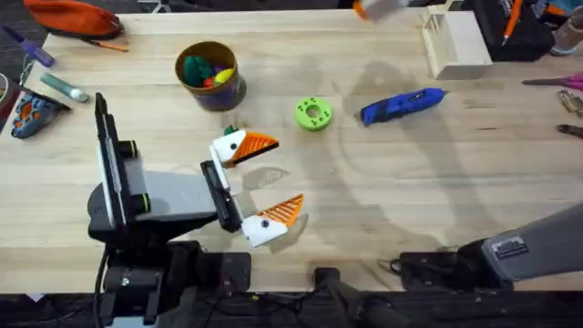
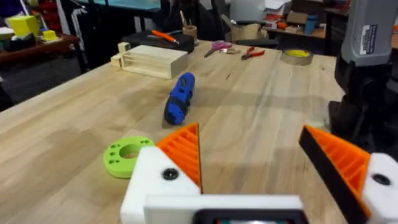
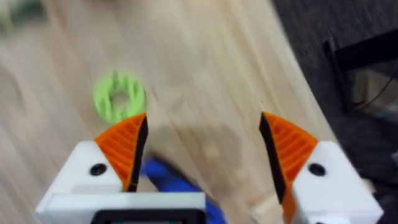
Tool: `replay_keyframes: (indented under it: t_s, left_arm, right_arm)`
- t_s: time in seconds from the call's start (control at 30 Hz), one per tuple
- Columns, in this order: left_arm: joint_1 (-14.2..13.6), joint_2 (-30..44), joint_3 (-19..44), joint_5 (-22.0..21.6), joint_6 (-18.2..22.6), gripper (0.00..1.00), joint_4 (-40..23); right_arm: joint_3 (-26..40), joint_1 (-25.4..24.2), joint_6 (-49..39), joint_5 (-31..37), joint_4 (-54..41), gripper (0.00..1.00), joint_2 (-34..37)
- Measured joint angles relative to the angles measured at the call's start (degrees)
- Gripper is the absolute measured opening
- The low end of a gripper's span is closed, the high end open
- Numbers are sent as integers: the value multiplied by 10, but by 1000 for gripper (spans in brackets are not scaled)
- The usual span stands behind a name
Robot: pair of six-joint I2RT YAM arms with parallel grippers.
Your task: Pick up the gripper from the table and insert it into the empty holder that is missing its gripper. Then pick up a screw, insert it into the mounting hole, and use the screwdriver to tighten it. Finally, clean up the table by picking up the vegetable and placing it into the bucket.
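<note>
Looking at the overhead view first: large light wooden bench (image 1: 410,182) with plank grain across most of the frame. Left gripper (image 1: 284,173) of white brackets with orange ribbed wedges, left of centre in the lower half, jaws spread wide and gripping nothing. Same story from the left wrist view, left gripper (image 2: 249,129) gaping over bare wood.

Right gripper (image 3: 203,118) in its own wrist view, also spread wide, nothing between the wedges, hanging above the bench.

Blue pen-shaped electric screwdriver (image 1: 401,105) lying flat in the upper right of centre, thin tip pointing toward the right edge. Also sitting mid-frame in the left wrist view (image 2: 179,98), and blurry at the lower edge of the right wrist view (image 3: 174,177), partly behind one wedge.

Bright lime-green ring-shaped disc (image 1: 313,113) just left of the screwdriver, apart from it, flat on the wood.

Tiny dark green toy vegetable (image 1: 230,130) on the bench, right by the upper finger of the left gripper; touching or not, can't tell.

Round tan-yellow bucket (image 1: 223,91) with a dark blue-purple lower part, upper left of centre, upright, colourful toy pieces inside, near the vegetable and above it in the frame.

Pale wooden slotted box (image 1: 455,41) up in the top right corner, right beside the black case with the orange-handled tool on it.
</note>
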Motion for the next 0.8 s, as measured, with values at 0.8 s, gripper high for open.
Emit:
replay_keyframes:
  t_s: [0.8]
  left_arm:
    - [0, 0, -1, -12, 0, 985, 37]
  right_arm:
    - [13, 76, 402, 196, -158, 994, -158]
